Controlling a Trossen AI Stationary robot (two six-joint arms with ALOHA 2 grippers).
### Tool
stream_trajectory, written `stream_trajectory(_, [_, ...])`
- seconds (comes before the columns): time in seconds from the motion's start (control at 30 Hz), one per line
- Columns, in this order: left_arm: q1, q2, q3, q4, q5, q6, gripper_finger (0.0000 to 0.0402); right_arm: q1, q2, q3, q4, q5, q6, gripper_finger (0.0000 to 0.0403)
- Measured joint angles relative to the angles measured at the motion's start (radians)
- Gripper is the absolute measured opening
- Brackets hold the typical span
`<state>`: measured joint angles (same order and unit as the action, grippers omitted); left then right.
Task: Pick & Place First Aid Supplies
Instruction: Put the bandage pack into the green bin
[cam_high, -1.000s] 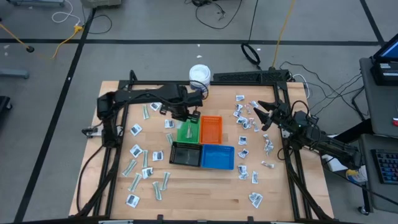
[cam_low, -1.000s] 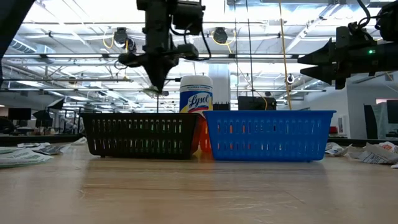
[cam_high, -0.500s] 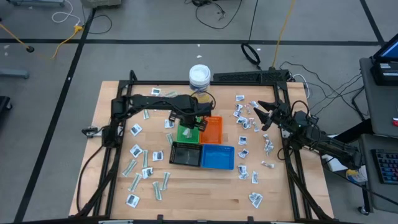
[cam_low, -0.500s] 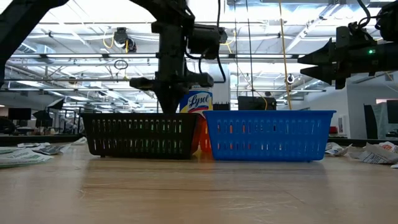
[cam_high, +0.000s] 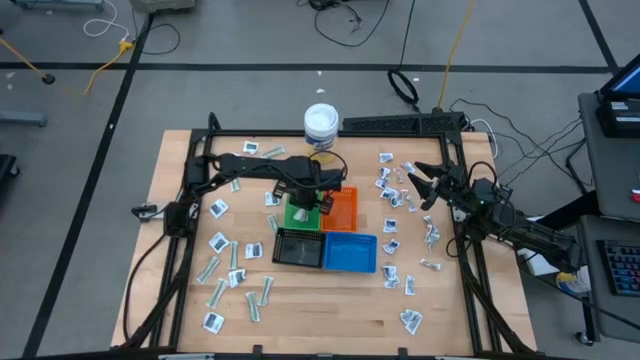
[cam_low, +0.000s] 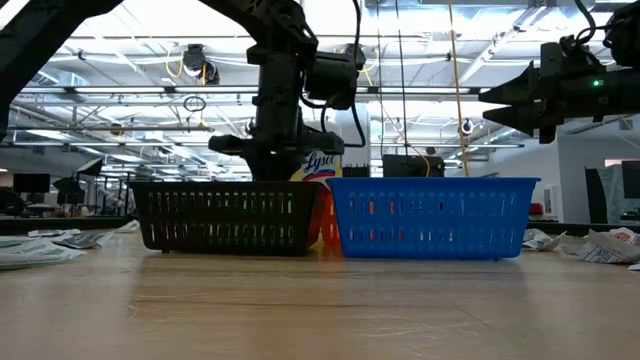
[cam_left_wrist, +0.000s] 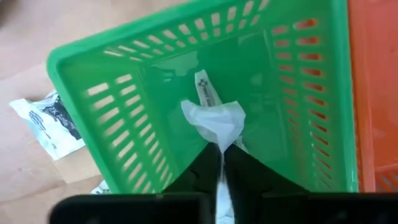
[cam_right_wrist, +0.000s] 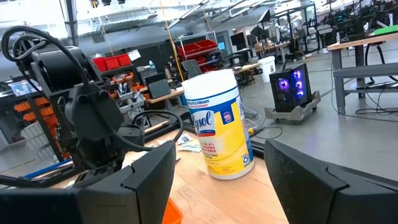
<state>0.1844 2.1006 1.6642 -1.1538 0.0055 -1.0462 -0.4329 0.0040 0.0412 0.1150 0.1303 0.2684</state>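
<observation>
My left gripper (cam_high: 314, 197) points down into the green tray (cam_high: 297, 214) and is shut on a small white first aid packet (cam_left_wrist: 213, 122). In the low view its fingertips are hidden behind the black tray (cam_low: 228, 216). Another printed packet (cam_left_wrist: 207, 93) lies on the green tray's floor. Many loose packets lie flat on the table at the left (cam_high: 218, 243) and the right (cam_high: 392, 196). My right gripper (cam_high: 424, 189) waits open above the table's right side, holding nothing. My left gripper pinches the crumpled white packet by its lower edge (cam_left_wrist: 219, 140) between its two fingertips, coming from above and pointing down. The packet sits inside the green tray's walls, just above the tray floor; whether it touches the floor I cannot tell.
The orange tray (cam_high: 341, 206), blue tray (cam_high: 350, 252) and black tray (cam_high: 298, 247) stand packed against the green one at the table's middle. A white-lidded, yellow-labelled tub (cam_high: 321, 122) stands at the far edge. A packet (cam_left_wrist: 46, 121) lies just outside the green tray.
My left gripper has moved toward the table's right edge and down, carrying the white packet from above the trays into the green tray. Its fingertips have sunk below the black tray's rim in the low view.
</observation>
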Motion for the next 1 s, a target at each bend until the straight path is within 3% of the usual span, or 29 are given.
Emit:
stream_trajectory(0.3, [0.000,0.000,0.000,0.004,-0.004,-0.028,0.0183,0.000,0.000,0.000,0.000,0.000,0.000,0.0243])
stream_trajectory(0.47, [0.005,-0.006,0.000,0.001,0.013,-0.033,0.0227,0.000,0.000,0.000,0.000,0.000,0.000,0.0242])
stream_trajectory(0.67, [0.018,-0.045,0.000,-0.005,0.021,-0.033,0.0234,0.000,0.000,0.000,0.000,0.000,0.000,0.0242])
stream_trajectory(1.0, [0.043,-0.129,0.000,-0.007,0.019,-0.030,0.0198,0.000,0.000,0.000,0.000,0.000,0.000,0.0242])
